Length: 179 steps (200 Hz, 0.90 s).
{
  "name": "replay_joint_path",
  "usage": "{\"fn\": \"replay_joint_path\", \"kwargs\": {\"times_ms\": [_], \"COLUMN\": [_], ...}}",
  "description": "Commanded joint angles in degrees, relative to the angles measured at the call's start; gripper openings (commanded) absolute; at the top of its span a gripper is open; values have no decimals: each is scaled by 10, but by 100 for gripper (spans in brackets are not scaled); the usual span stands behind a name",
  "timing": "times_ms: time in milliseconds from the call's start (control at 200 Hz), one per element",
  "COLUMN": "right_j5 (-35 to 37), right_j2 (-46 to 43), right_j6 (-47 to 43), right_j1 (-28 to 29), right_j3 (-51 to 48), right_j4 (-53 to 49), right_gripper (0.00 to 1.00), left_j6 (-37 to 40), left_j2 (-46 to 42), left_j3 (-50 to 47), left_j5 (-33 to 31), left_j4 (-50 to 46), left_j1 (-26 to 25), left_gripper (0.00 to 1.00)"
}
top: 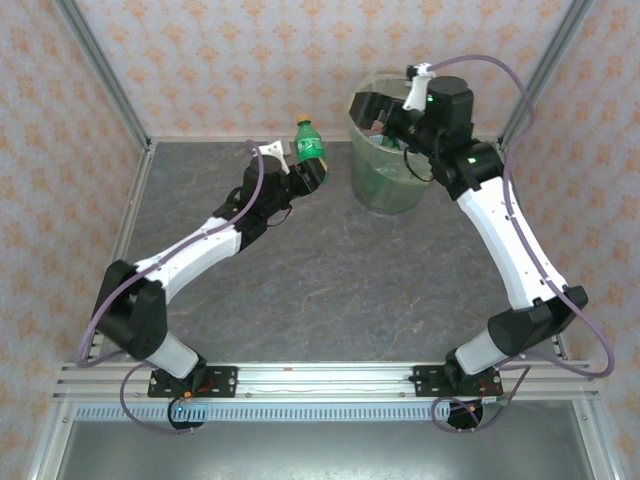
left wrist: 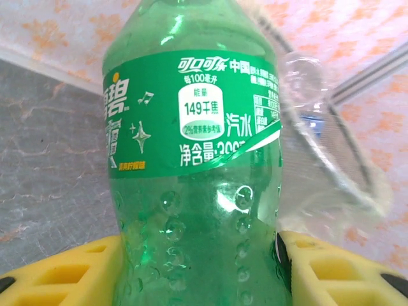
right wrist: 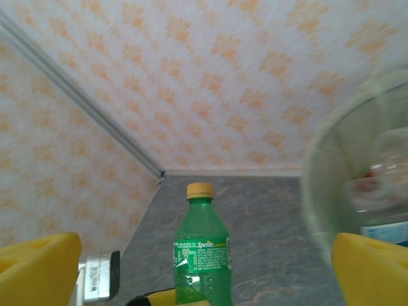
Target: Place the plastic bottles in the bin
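Above the grey bench [top: 330,270], the overhead view is showing the left tool [top: 312,172] gripping a small green plastic bottle with a green label and a yellow cap [top: 310,143]. The bottle is standing upright, near the far wall and just left of the round, translucent pale-green plastic bin [top: 385,190]. The right tool [top: 372,112] is hovering over the bin's mouth. Judged from this view, the task is nearing its end: the gripped bottle is the one bottle outside the bin, and carrying it across and releasing it is the remaining step.

On the left wrist view, the green bottle is sitting squarely between the yellow fingers [left wrist: 70,274], which are pressing on its lower body from both sides. The bin wall is lying just beyond it to the right, apart from it.

On the right wrist view, the right tool is standing wide open, gripping nothing. The green bottle is facing it, well apart. Through the bin wall at the right, at least one clear bottle with a blue label [right wrist: 382,217] is lying inside, blurred; the count cannot be told.
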Motion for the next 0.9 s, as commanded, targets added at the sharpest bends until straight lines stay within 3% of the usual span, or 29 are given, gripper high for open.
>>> {"fn": "replay_joint_path", "kwargs": {"times_ms": [0,85,355,541,891], "right_j5": [-29,-45,-130,-138,-149], "right_j2": [20,46,135,165,198], "right_j6": [21,25,58,58,61], "right_j1": [26,42,63,77,79], "right_j3": [25,47,141,183,225], "right_j4": [17,16,-9,-19,-48], "right_gripper": [100,99,65,65,53], "left_j6": [47,60,125,152,192], "left_j2": [-53,-88,-151,-163,-171], "left_j3": [-22,-33,-40,-33,-25], "left_j5": [29,42,71,89,100], "left_j4": [32,29,-22,-60,-96], "left_j1": [0,-1,-2,-3,-3], "left_gripper": [52,52,52,51,50]}}
